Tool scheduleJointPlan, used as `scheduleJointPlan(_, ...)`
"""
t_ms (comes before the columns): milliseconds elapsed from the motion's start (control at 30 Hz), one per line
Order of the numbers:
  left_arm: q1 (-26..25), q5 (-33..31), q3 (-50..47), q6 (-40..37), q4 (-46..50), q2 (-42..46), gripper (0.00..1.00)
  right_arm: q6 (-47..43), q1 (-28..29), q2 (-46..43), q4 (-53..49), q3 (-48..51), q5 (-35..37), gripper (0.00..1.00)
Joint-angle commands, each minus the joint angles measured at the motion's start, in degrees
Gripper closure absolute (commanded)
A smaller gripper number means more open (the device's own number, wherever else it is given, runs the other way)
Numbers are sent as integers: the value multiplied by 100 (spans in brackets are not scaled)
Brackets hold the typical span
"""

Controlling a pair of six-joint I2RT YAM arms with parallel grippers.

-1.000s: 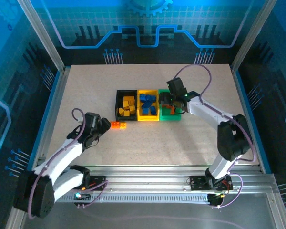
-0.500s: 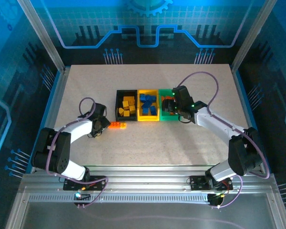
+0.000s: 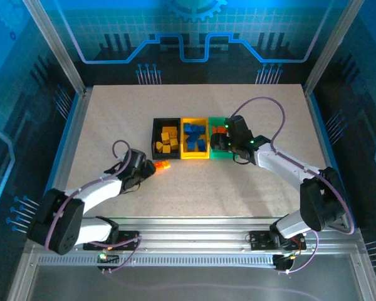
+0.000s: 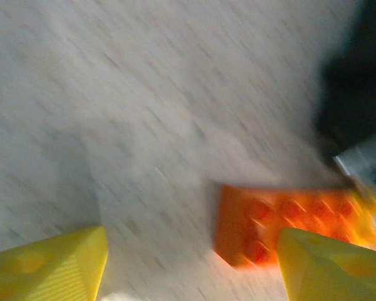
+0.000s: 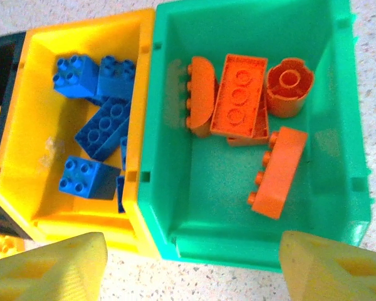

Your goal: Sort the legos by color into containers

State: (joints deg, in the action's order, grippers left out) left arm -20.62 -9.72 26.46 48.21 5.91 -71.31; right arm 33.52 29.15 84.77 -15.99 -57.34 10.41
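A speckled beige table [image 3: 263,119] carries three open bins in a row, touching side by side, and the sorting looks nearly done. The black bin [image 3: 155,135] holds yellow bricks [image 3: 168,139], the yellow bin [image 5: 69,37] holds blue bricks [image 5: 106,125], and the green bin [image 5: 213,188] holds orange-red pieces [image 5: 238,94]. The right gripper [image 5: 194,263] hovers over the near edge of the green bin, fingers spread wide and holding nothing. The left gripper [image 4: 188,263] is low over the table, just in front of the black bin. Its fingers are also spread, with nothing pinched. One loose orange-red brick [image 4: 269,222] lies flat on the table beside the left gripper's right fingertip. It appears to be one of the last two things to collect, and it belongs in the green bin. A paler yellow-orange patch shows at its far end, and that is a second brick. The tabletop looks matte and finely flecked. The bins are smooth moulded plastic, rectangular, with thin upright walls. The fingertips are blocky yellow wedges. The bricks are glossy and studded, mostly oblong. One orange-red piece is round, and another has a curved edge.
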Motion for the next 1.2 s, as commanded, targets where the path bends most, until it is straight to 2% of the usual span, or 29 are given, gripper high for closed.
scheduleJointPlan(0, -200, 513, -180, 258, 391, 848, 23, -62, 438, 137, 198, -9, -272, 22)
scheduleJointPlan(200, -175, -191, 0, 95, 1736, 2838, 1, -63, 1844, 807, 534, -434, -18, 15)
scheduleJointPlan(367, 84, -163, 485, -112, 2217, 3146, 1, 331, 2509, 1822, 424, -1279, 405, 11)
scheduleJointPlan(500, 85, -212, 835, -256, 2488, 3141, 1, 760, 2981, 2584, 96, -2059, 1205, 3)
scheduleJointPlan(533, 89, -239, 884, -265, 2540, 3195, 1, 816, 3070, 2791, -52, -2329, 1402, 0)
scheduleJointPlan(700, 113, -356, 965, -263, 2709, 3648, 1, 946, 3288, 3684, -996, -3512, 1993, 0)
scheduleJointPlan(800, 137, -355, 992, -303, 2769, 3839, 1, 1082, 3313, 4034, -1348, -3898, 2069, 0)
scheduleJointPlan(1000, 203, -285, 1009, -322, 2814, 3896, 1, 1394, 3412, 4406, -1730, -4276, 2275, 0)
scheduleJointPlan(1167, 225, -595, 1078, -237, 2932, 4189, 1, 1555, 3674, 4326, -1420, -3968, 2499, 0)
